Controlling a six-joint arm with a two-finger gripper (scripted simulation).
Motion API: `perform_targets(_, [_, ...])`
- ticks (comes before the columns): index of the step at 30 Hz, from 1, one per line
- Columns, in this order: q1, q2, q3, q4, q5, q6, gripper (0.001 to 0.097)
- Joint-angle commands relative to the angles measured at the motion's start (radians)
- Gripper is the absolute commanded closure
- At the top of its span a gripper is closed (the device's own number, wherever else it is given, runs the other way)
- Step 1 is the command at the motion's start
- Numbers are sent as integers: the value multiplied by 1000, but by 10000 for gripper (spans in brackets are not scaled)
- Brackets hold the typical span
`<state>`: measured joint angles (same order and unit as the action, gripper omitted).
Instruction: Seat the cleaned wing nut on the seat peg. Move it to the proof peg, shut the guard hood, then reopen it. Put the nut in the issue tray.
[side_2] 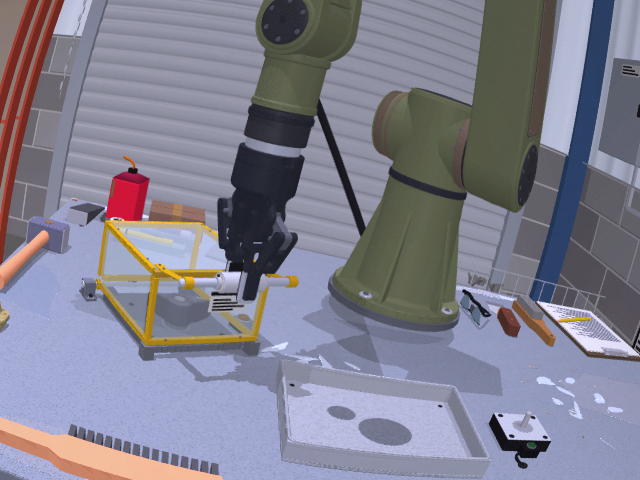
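My gripper (243, 289) is closed around the white handle bar (235, 282) at the front top edge of the guard hood (178, 279). The fingers wrap the bar near its middle. The hood is a clear box with a yellow frame. It sits down over its grey base plate. A dark grey block (181, 307) shows through the hood panels. The wing nut and the pegs are too small to make out. The issue tray (377, 418) lies empty on the table in front, to the right of the hood.
A red canister (127, 195) and a cardboard box (177, 212) stand behind the hood. A hammer (31, 245) lies to the left. A comb-like tool (103, 452) lies at the near edge. A small motor (519, 431) sits right of the tray. The arm base (408, 258) stands behind.
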<state>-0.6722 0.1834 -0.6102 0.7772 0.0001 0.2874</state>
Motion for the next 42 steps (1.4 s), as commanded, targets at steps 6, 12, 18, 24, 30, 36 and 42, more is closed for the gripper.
perform_targets(6, [0, -1, 1, 0, 0, 0, 901])
perform_targets(12, [0, -1, 1, 0, 0, 0, 881])
perform_targets(18, [0, -1, 1, 0, 0, 0, 761])
perform_targets(24, [0, -1, 1, 0, 0, 0, 641])
perform_targets(30, [0, -1, 1, 0, 0, 0, 521])
perform_targets(36, [0, -1, 1, 0, 0, 0, 501])
perform_targets(42, [0, 0, 1, 0, 0, 0, 501])
